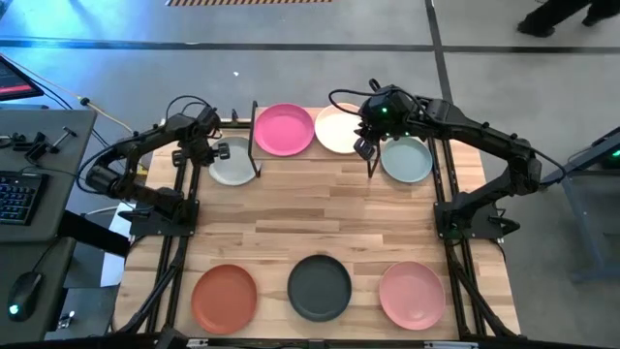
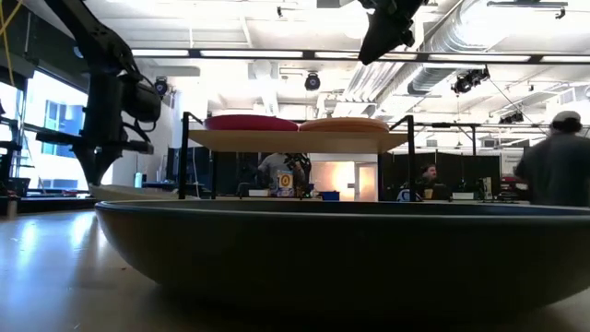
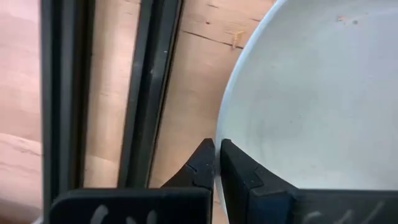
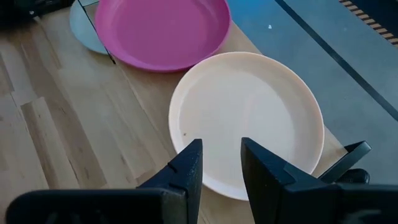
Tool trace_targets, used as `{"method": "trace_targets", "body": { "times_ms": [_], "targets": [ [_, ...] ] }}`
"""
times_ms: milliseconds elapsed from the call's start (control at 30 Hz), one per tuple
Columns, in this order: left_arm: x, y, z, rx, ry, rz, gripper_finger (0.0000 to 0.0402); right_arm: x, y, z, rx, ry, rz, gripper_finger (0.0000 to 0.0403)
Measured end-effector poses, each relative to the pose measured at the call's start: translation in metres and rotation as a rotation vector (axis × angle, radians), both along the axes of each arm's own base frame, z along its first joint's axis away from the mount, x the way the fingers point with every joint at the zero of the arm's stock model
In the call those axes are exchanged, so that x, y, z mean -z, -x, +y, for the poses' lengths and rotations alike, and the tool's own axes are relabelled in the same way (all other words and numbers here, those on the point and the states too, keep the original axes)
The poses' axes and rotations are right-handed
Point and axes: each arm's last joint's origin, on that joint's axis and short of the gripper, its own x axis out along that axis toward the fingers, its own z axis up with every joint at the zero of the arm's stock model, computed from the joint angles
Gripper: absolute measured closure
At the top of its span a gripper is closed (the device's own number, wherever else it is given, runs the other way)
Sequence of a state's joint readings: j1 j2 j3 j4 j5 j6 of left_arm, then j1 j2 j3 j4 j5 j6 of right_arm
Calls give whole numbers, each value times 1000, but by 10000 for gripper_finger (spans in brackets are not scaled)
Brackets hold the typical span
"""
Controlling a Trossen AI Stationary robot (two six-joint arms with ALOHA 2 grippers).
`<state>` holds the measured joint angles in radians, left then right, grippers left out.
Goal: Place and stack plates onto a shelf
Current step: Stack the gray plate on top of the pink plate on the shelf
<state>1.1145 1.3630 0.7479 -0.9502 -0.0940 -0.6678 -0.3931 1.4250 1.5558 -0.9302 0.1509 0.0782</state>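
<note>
High view: shelf leg (image 1: 255, 139) beside grey-green plate (image 1: 232, 165)

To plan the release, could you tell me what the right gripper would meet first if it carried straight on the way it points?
Probably the peach plate on the shelf: the right gripper, jaws open and empty, aims at its near edge. The gap above it is unclear.

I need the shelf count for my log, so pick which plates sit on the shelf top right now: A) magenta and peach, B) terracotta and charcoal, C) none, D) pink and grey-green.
A: the magenta plate and the peach plate lie side by side on the shelf.
</note>
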Motion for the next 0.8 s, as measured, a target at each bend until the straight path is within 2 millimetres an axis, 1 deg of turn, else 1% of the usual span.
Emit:
{"method": "trace_targets", "body": {
  "times_ms": [233,433,567,800],
  "targets": [
    [-18,7,-12,18,-58,-1,401,0,0,0,20,-14,-10,313],
    [-37,11,-22,14,-156,-48,401,0,0,0,20,-14,-10,313],
    [-48,17,-32,-12,-203,-70,401,0,0,0,20,-14,-10,313],
    [-63,27,-50,-76,-290,-61,401,0,0,0,22,-17,-11,313]
  ]
}}
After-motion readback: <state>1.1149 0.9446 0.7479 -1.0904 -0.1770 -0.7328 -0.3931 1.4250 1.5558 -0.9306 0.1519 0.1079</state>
